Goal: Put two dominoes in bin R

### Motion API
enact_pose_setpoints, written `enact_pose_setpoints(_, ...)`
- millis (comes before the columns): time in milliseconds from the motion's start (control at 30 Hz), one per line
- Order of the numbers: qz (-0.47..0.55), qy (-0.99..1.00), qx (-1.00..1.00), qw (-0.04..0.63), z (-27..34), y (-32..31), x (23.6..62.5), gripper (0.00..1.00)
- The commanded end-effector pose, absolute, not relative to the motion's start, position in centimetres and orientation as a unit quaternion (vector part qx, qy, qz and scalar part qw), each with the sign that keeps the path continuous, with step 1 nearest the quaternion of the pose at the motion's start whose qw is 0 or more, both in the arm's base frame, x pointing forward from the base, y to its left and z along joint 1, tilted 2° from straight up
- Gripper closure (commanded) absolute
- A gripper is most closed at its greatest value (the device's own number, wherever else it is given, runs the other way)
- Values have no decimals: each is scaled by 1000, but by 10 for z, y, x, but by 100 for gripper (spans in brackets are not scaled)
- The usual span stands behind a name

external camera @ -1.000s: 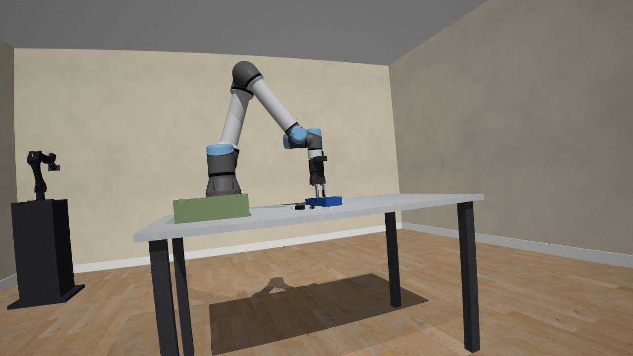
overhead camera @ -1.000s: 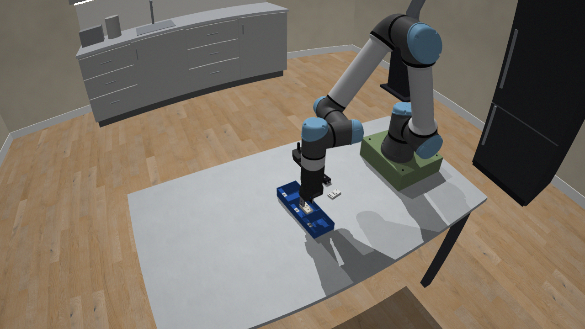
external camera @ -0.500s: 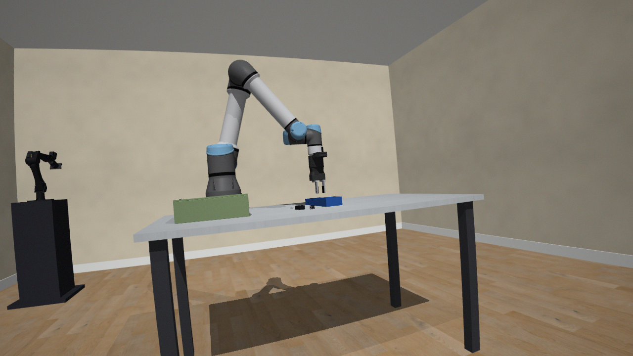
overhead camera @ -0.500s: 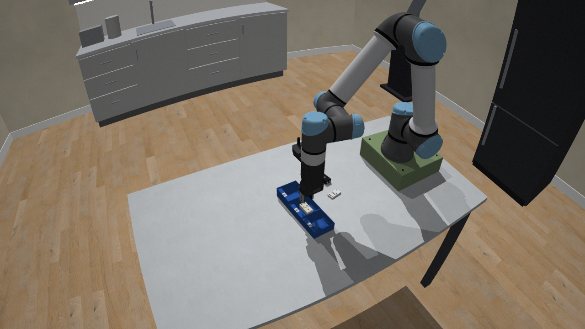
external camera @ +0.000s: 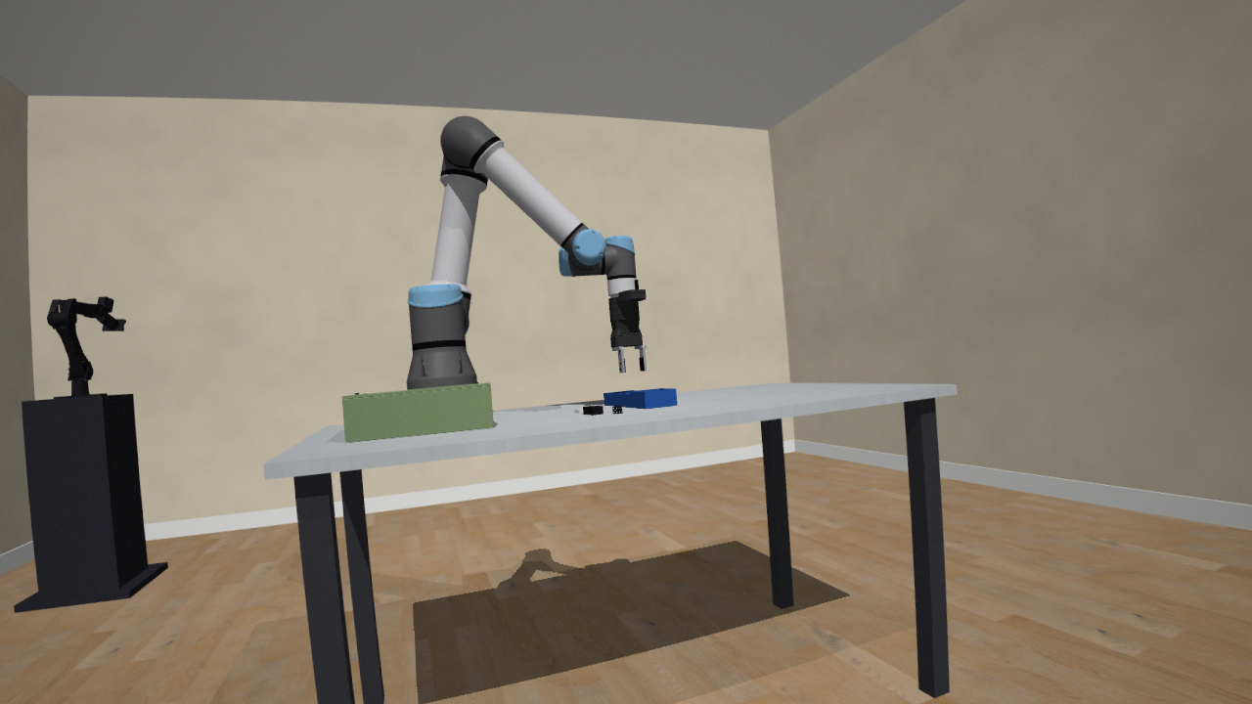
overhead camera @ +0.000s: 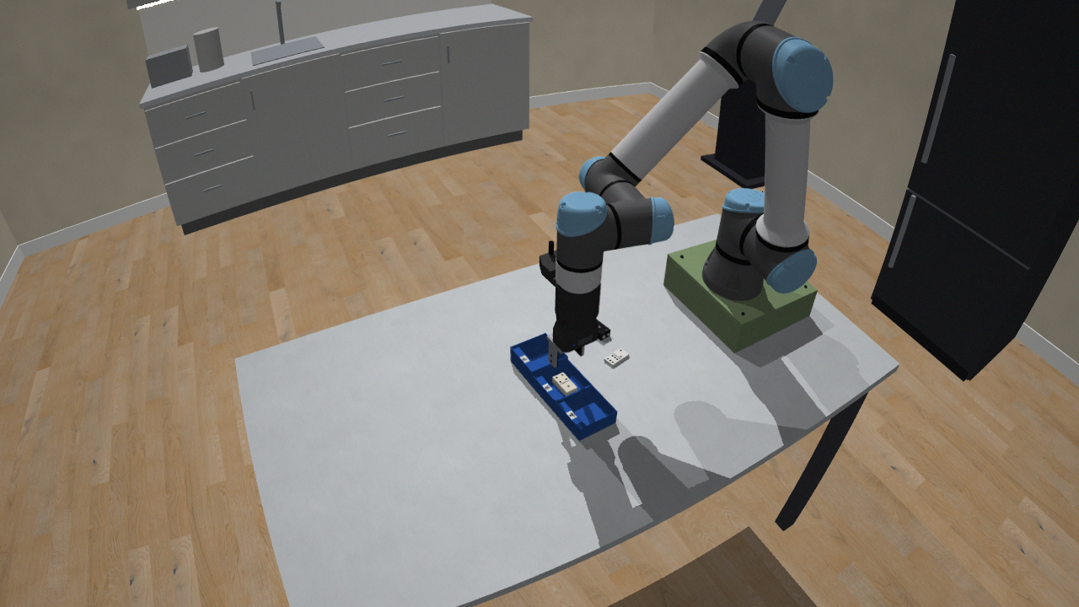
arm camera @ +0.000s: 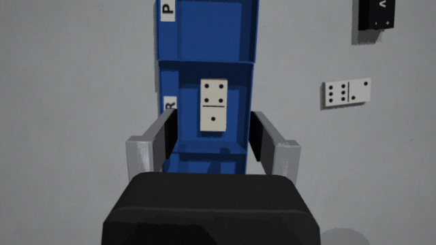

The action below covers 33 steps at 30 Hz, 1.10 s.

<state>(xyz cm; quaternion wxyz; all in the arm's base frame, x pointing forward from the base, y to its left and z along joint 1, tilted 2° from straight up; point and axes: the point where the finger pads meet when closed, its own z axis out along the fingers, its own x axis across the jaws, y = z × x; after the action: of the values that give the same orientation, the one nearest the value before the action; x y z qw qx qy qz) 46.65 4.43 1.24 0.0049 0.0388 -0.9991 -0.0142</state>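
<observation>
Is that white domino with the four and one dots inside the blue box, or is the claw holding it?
Inside. The domino lies flat on the floor of the blue box, in the part marked R. The claw is wide open above it, touching nothing.

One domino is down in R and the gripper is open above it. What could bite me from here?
1. The second domino lies close beside the blue bin; the open gripper may nudge the bin wall in coming down on it.
2. The black block lies near it; don't grab that.
3. A drop could miss into P.
</observation>
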Motion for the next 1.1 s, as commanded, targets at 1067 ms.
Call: enact_pose_setpoints(1067,-14,-999,39,4,130,41,468,0)
